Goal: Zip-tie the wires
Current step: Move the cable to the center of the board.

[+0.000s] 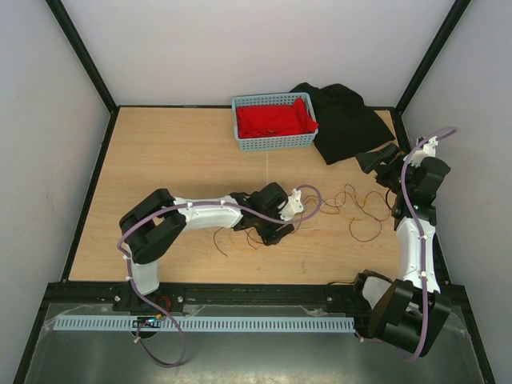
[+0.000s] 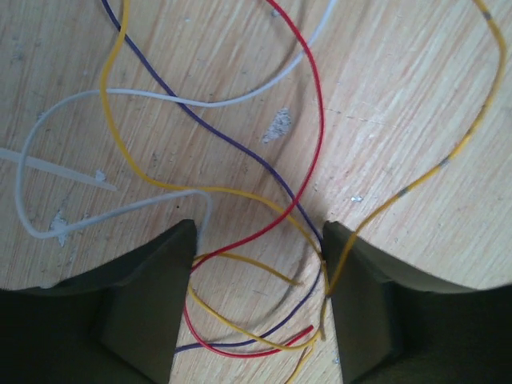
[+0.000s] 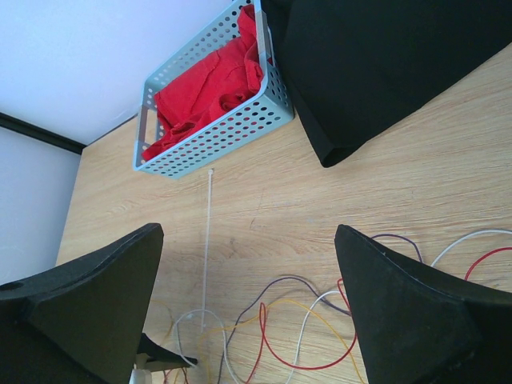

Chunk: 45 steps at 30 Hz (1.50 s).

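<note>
**Top external view.** My left gripper sits low over the middle of the desk, at the left end of the wires, which sprawl from there toward the right edge. The zip tie lies flat, running from the blue basket at the far edge toward the near edge. My right gripper hangs near the right edge, beside the black cloth.

**Left wrist view.** The left gripper stands partly open and clamps nothing. Red, yellow and purple wires cross the gap, and a grey one bends at the left finger's edge. Closing here would, I judge, gather only some strands, and the curly ends could spring free. The zip tie ends just beside them, so a sweep might knock it.

**Right wrist view.** The right gripper is wide open and empty. The zip tie lies flat on the wood, so a pinch may slide it rather than lift it.
</note>
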{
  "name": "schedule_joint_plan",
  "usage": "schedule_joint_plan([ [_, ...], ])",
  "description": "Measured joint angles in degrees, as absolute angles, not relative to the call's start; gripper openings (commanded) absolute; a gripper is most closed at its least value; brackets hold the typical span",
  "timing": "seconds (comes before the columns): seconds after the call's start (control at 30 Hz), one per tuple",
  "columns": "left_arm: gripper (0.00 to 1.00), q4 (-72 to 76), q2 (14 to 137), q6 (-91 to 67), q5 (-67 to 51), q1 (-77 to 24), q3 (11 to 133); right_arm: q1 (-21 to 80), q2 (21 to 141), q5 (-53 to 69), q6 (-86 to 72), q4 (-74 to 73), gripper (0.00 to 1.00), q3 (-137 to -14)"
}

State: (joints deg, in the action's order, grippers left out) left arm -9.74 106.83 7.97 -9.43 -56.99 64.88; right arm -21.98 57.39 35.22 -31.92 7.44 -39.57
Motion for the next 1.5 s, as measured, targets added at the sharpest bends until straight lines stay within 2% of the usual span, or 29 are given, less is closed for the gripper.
schedule_joint_plan([
  [0.1, 0.45, -10.13, 106.87, 7.53, -8.01, -56.97, 64.88, -21.98, 57.39, 35.22, -31.92, 7.46, 0.99, -39.57],
  [0.17, 0.37, -10.28, 106.89, 7.31, -7.03, -56.97, 64.90, -21.98, 57.39, 35.22, -31.92, 7.46, 0.99, -39.57],
  [0.7, 0.01, -9.10, 105.21, 4.10, -3.25, -56.93, 62.11, -21.98, 57.36, 35.20, -31.94, 7.40, 0.99, -39.57],
  [0.87, 0.00, -10.72, 102.02, 2.98, -4.27, -56.29, 59.07, -20.69, 57.12, 34.48, -31.92, 7.18, 0.99, -39.59],
  [1.03, 0.00, -15.03, 96.84, 2.61, -6.90, -53.98, 54.28, -13.67, 57.06, 31.59, -31.88, 6.70, 0.99, -39.75],
  [1.33, 0.00, -21.26, 84.38, 1.65, -13.91, -42.39, 46.83, 0.27, 59.16, 23.59, -31.22, 6.68, 0.99, -40.34],
  [1.5, 0.00, -21.39, 83.81, 1.43, -18.85, -36.27, 46.87, 7.81, 63.35, 18.76, -30.76, 7.11, 0.99, -40.34],
])
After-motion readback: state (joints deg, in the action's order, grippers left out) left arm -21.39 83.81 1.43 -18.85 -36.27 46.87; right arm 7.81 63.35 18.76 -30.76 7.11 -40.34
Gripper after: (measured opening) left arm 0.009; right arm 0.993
